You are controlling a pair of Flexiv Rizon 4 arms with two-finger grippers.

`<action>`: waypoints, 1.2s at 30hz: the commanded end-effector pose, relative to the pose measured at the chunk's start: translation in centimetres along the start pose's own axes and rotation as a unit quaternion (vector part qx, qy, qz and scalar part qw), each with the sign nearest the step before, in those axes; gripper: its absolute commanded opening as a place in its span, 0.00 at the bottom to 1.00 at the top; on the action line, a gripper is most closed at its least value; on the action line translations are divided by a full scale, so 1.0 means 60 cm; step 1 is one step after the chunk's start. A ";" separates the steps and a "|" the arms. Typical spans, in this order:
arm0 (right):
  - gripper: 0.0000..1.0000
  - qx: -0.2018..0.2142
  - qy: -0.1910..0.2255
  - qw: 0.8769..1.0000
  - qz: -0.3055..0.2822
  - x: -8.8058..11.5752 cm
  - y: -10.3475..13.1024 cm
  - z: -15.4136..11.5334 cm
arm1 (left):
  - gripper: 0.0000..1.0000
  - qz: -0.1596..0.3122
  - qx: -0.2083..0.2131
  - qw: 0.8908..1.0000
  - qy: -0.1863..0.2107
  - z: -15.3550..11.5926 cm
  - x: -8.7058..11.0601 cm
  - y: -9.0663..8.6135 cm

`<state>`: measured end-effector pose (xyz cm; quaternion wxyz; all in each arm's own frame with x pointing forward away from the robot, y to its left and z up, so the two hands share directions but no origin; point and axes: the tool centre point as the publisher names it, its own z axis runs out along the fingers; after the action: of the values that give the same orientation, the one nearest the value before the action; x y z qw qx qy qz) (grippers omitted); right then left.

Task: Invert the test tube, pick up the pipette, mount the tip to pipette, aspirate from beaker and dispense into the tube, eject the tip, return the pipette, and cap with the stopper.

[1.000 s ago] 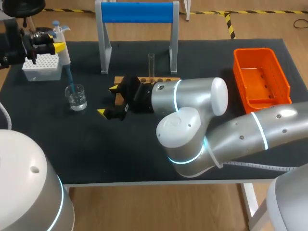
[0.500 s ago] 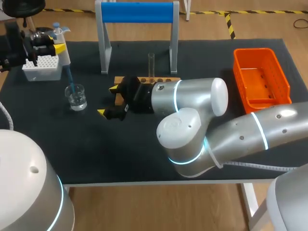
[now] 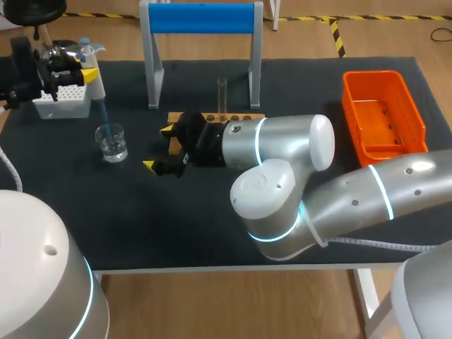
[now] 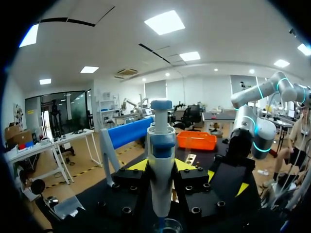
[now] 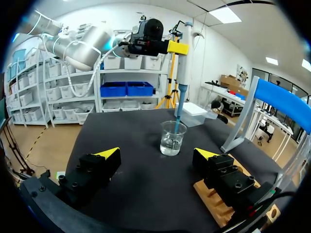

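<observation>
My left gripper (image 3: 69,70) is shut on the white pipette (image 3: 92,76) at the table's far left. The pipette hangs upright with its blue tip (image 3: 104,120) down inside the glass beaker (image 3: 112,143). In the left wrist view the pipette (image 4: 162,165) stands between the yellow fingertips (image 4: 138,165), with the beaker (image 4: 170,226) just under it. The test tube (image 3: 222,94) stands upright in the wooden rack (image 3: 216,117). Beside the rack's left end, my right gripper (image 3: 159,147) is open and holds nothing. Ahead of that gripper (image 5: 156,155) are the beaker (image 5: 172,139) and pipette (image 5: 182,65).
A white tip box (image 3: 62,99) sits behind the beaker. A blue-topped stand (image 3: 201,18) rises behind the rack. An orange basket (image 3: 385,111) is at the far right. My right arm's bulk (image 3: 282,176) covers the table's middle.
My left wrist has shifted slightly down, with the pipette still in its grip and the tip still in the beaker. The right arm has not moved.
</observation>
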<state>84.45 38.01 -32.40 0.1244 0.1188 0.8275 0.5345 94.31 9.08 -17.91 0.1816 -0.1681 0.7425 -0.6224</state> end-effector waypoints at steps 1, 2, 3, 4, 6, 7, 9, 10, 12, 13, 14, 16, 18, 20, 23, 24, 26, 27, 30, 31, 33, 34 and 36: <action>1.00 0.001 0.002 1.000 0.000 -0.002 0.000 -0.001 | 0.00 0.000 0.001 1.000 -0.002 0.000 0.000 0.003; 1.00 0.001 0.002 1.000 0.000 -0.002 0.000 -0.001 | 0.00 -0.001 0.001 1.000 -0.002 0.000 -0.001 0.003; 1.00 0.001 0.002 1.000 0.000 -0.002 0.000 -0.001 | 0.00 -0.001 0.001 1.000 -0.002 0.000 -0.001 0.003; 1.00 0.001 0.002 1.000 0.000 -0.002 0.000 -0.001 | 0.00 -0.001 0.001 1.000 -0.003 0.000 -0.001 0.004; 1.00 0.001 0.002 1.000 0.000 -0.002 0.000 -0.001 | 0.00 -0.001 0.001 1.000 -0.002 0.000 -0.001 0.005; 1.00 0.001 0.002 1.000 0.000 -0.002 0.000 -0.001 | 0.00 -0.001 0.000 1.000 -0.002 0.001 -0.001 0.006; 1.00 0.001 0.002 1.000 0.000 -0.002 0.000 -0.001 | 0.00 -0.002 0.000 1.000 -0.002 0.002 -0.001 0.008; 1.00 0.001 0.002 1.000 0.000 -0.002 0.000 -0.001 | 0.00 -0.002 0.000 1.000 -0.002 0.002 -0.001 0.008; 1.00 0.001 0.002 1.000 0.000 -0.002 0.000 -0.001 | 0.00 -0.003 0.000 1.000 -0.001 0.003 -0.001 0.010; 1.00 0.001 0.002 1.000 0.000 -0.002 0.000 -0.001 | 0.00 -0.003 -0.001 1.000 -0.001 0.003 -0.001 0.011; 1.00 0.001 0.002 1.000 0.000 -0.002 0.000 -0.001 | 0.00 -0.003 -0.001 1.000 -0.001 0.003 -0.001 0.011; 1.00 0.001 0.002 1.000 0.000 -0.002 0.000 -0.001 | 0.00 -0.004 -0.001 1.000 -0.001 0.004 -0.001 0.013; 1.00 0.001 0.002 1.000 0.000 -0.002 0.000 -0.001 | 0.00 -0.004 -0.001 1.000 -0.001 0.004 -0.001 0.013; 1.00 0.001 0.002 1.000 0.000 -0.002 0.000 -0.001 | 0.00 -0.005 -0.001 1.000 -0.001 0.004 -0.001 0.014; 1.00 0.001 0.002 1.000 0.000 -0.002 0.000 -0.001 | 0.00 -0.006 0.000 1.000 -0.001 0.004 -0.001 0.014; 1.00 0.001 0.002 1.000 0.000 -0.002 0.000 -0.001 | 0.00 -0.006 0.000 1.000 -0.002 0.004 -0.001 0.014; 1.00 0.001 0.002 1.000 0.000 -0.002 0.000 -0.001 | 0.00 -0.006 0.000 1.000 -0.001 0.004 -0.001 0.015; 1.00 0.001 0.002 1.000 0.000 -0.002 0.000 -0.001 | 0.00 -0.006 0.001 1.000 -0.002 0.004 -0.001 0.015; 1.00 0.001 0.002 1.000 0.000 -0.002 0.000 -0.001 | 0.00 -0.006 0.002 1.000 -0.001 0.003 -0.001 0.015; 1.00 0.001 0.002 1.000 0.000 -0.002 0.000 -0.001 | 0.00 -0.006 0.002 1.000 -0.001 0.003 -0.001 0.015; 1.00 0.001 0.002 1.000 0.000 -0.002 0.000 -0.001 | 0.00 -0.007 0.003 1.000 -0.001 0.002 -0.001 0.015; 1.00 0.001 0.002 1.000 0.000 -0.002 0.000 -0.001 | 0.00 -0.008 0.003 1.000 -0.001 0.002 -0.001 0.015; 1.00 0.001 0.002 1.000 0.000 -0.002 0.000 -0.001 | 0.00 -0.008 0.003 1.000 0.000 0.002 -0.001 0.015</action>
<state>84.45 38.00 -32.40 0.1242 0.1187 0.8277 0.5343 94.34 9.07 -18.73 0.1773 -0.1750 0.7397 -0.6251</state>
